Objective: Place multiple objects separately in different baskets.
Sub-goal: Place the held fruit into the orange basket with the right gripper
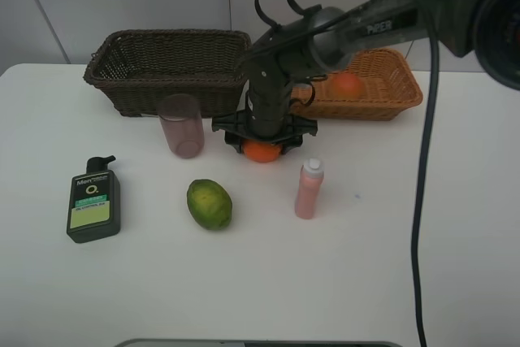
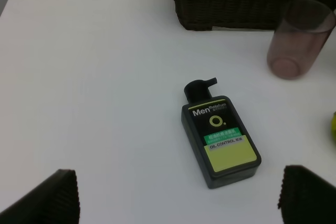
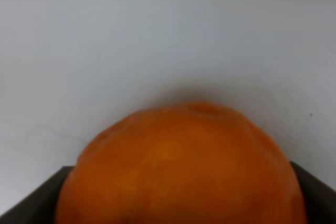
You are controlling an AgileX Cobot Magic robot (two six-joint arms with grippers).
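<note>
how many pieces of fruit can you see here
3. An orange sits on the table within the right gripper, a green citrus lies nearer the camera, and a reddish-orange fruit is in the tan basket. The dark basket partly hides its floor.

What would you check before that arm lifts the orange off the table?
1. Orange sits inside the right tool: ok.
2. Grip on the orange is firm: cannot tell.
3. Tan basket has room beside the fruit lying in it: ok.
4. Cup and pink bottle stand apart from the orange: ok.
5. Left tool is open and off to the side, short of the green bottle: ok.
</note>
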